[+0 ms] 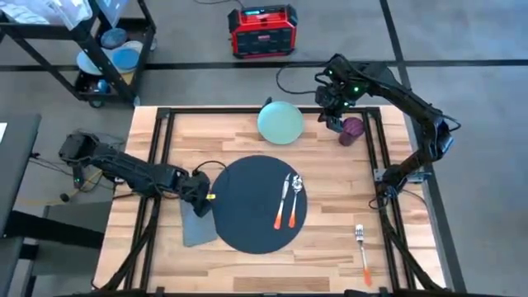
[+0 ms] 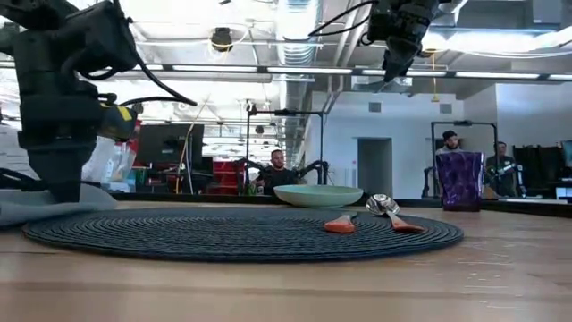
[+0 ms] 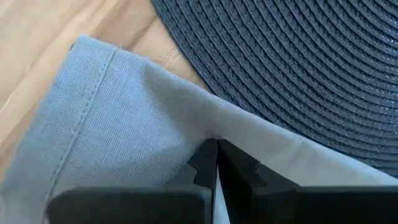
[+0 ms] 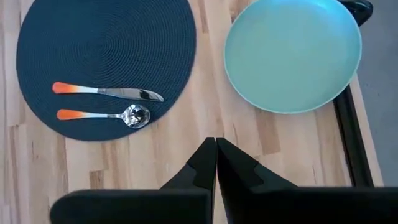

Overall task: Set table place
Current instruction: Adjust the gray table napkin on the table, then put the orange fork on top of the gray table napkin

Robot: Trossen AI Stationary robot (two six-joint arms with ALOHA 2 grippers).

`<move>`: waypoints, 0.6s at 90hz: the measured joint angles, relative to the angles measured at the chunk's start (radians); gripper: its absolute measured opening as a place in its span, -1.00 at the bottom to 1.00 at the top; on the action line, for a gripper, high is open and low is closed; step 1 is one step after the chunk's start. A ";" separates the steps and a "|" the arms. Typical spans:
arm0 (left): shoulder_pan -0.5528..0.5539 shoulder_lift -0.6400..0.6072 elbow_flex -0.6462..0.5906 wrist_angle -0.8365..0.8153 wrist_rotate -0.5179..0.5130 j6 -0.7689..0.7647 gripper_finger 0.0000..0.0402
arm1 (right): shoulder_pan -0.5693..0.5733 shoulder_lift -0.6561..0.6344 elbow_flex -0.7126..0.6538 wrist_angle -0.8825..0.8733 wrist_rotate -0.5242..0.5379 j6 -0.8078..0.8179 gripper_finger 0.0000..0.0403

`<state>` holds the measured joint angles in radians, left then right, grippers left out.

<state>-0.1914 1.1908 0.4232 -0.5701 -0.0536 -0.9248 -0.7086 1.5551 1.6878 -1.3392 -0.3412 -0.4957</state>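
- my left gripper (image 1: 200, 198) sits low at the left edge of the placemat (image 1: 247, 206), fingers (image 3: 205, 163) pressed together — they look pinched on a fold of the grey napkin (image 3: 124, 118).
- that napkin (image 1: 196, 227) lies on the table (image 1: 330, 256), its edge running up against the placemat's left rim.
- my right gripper (image 1: 332, 118) hangs above the far right of the table, fingers (image 4: 208, 163) closed with nothing between them, just beside the purple cup (image 1: 352, 129).
- the pale green plate (image 1: 280, 122) rests at the far edge, off the placemat.
- on the placemat's right half lie a knife (image 1: 284, 202) and spoon (image 1: 294, 200) — orange handles, side by side.
- a fork (image 1: 362, 249) lies on bare wood, near right.
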 joint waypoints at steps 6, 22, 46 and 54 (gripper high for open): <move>-0.008 0.000 0.003 -0.004 -0.002 -0.025 -1.00 | 0.000 0.000 0.000 0.000 0.000 -0.011 -1.00; -0.010 -0.008 0.054 -0.033 -0.033 -0.007 -1.00 | 0.000 0.002 0.000 0.002 -0.057 -0.052 -1.00; 0.009 -0.107 0.284 -0.081 -0.101 0.298 -1.00 | 0.048 0.003 -0.044 -0.045 -0.220 0.032 -0.94; 0.008 -0.150 0.387 -0.124 -0.134 0.383 -1.00 | 0.099 -0.012 -0.066 -0.049 -0.216 0.135 -0.94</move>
<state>-0.1837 1.0410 0.8099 -0.6944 -0.1878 -0.5422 -0.6096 1.5426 1.6222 -1.3879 -0.5575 -0.3606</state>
